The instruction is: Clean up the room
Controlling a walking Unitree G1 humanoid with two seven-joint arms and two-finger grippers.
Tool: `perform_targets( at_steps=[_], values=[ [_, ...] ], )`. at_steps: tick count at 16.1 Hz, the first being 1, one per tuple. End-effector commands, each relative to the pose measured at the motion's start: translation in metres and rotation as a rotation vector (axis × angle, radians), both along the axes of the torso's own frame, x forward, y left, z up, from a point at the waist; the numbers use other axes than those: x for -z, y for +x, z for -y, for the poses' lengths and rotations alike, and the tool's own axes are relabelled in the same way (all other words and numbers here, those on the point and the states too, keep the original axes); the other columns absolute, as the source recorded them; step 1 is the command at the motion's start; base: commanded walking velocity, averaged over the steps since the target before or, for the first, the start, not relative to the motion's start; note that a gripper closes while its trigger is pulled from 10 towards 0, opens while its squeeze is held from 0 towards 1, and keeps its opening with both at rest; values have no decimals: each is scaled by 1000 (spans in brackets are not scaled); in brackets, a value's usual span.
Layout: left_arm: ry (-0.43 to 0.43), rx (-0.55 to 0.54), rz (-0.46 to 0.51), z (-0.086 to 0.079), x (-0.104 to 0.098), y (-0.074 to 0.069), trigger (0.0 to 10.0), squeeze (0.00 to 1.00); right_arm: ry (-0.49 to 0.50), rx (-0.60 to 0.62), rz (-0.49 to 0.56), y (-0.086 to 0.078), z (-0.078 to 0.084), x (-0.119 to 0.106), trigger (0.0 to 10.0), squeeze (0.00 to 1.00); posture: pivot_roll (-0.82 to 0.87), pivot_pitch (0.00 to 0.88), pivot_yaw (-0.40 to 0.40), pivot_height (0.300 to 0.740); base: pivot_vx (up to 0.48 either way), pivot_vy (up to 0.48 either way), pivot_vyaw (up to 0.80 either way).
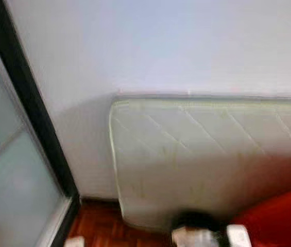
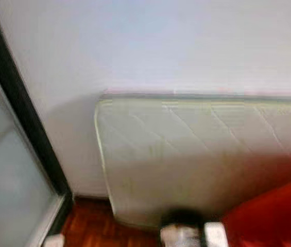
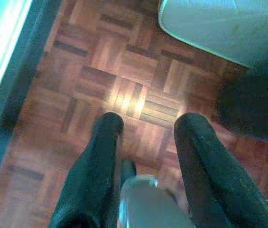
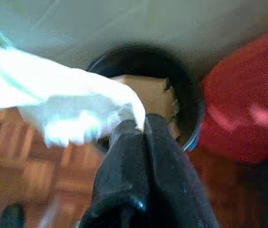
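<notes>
A crumpled white tissue (image 4: 72, 111) is pinched by one corner in the closed right claw (image 4: 141, 126), above the black bin (image 4: 190, 102) beside the mattress (image 1: 202, 154). It is judged light, limp and easily torn. The left claw (image 3: 145, 123) is held open, empty, over the parquet floor (image 3: 100, 71).

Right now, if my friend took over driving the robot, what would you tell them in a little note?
Right gripper: jaws shut on a white crumpled paper, held just over the black bin.
Left gripper: jaws open, holding nothing, hanging over the wooden parquet floor.
The bin stands on the floor by the white mattress that leans on the wall, with a red thing beside it. A brown cardboard piece already lies inside.
Done: paper picked up and brought to the bin.
Left: let the paper drop in.
</notes>
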State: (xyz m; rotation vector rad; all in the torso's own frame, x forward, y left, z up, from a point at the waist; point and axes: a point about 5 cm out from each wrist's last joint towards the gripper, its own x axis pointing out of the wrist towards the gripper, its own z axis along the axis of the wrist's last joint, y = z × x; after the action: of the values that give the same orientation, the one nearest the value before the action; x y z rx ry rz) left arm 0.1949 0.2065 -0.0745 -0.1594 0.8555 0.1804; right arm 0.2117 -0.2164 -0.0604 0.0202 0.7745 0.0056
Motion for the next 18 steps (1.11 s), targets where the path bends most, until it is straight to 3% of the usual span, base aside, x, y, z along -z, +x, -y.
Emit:
perform_targets(
  at_steps=[1, 8, 15, 18],
  values=[
    [27, -12, -15, -12, 0, -3, 10000, 0, 24, -13, 11, 5, -10, -1, 10000, 0, -36, 0, -20, 740, 274, 0, 0],
    [22, -15, -11, -11, -1, -3, 10000, 0, 23, 11, 8, 4, -9, -1, 10000, 0, -33, 0, -23, 740, 269, 0, 0],
    [18, -17, -8, -12, -1, -3, 10000, 0, 38, 18, 5, 4, -10, 0, 10000, 0, -33, 4, -22, 740, 0, 0, -646],
    [19, -18, -2, -12, -1, -2, 10000, 0, 50, 11, 32, 7, -11, -2, 10000, 0, -33, 10, -21, 740, 0, 0, 0]
  ],
)
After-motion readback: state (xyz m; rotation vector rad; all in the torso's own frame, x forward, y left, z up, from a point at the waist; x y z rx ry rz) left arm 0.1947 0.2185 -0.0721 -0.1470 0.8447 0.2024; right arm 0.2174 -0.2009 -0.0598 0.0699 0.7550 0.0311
